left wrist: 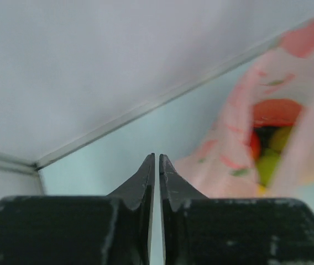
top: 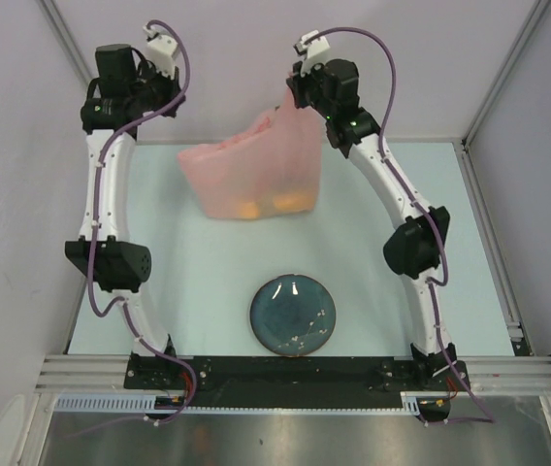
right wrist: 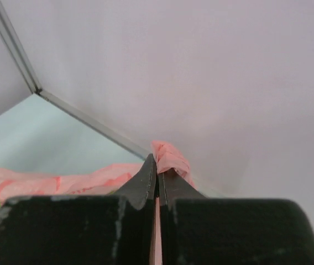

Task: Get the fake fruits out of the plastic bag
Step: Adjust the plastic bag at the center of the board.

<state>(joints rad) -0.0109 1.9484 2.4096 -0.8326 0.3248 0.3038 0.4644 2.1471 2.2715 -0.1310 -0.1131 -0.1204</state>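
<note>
The pink plastic bag [top: 256,175] stands at the back middle of the table, pulled up at its right corner. Yellow-orange fruits [top: 266,205] show through its lower wall. My right gripper [right wrist: 157,160] is shut on the bag's handle [right wrist: 171,157], holding it raised near the back wall; in the top view it is at the bag's upper right [top: 300,97]. My left gripper [left wrist: 156,159] is shut and empty, held high left of the bag [left wrist: 240,138]. In the left wrist view, red, green and dark fruits [left wrist: 270,146] show inside the bag's mouth.
A round dark blue-grey plate [top: 292,315] lies on the pale table [top: 198,282] near the front middle. Grey walls close the back and sides, with metal rails along the table edges.
</note>
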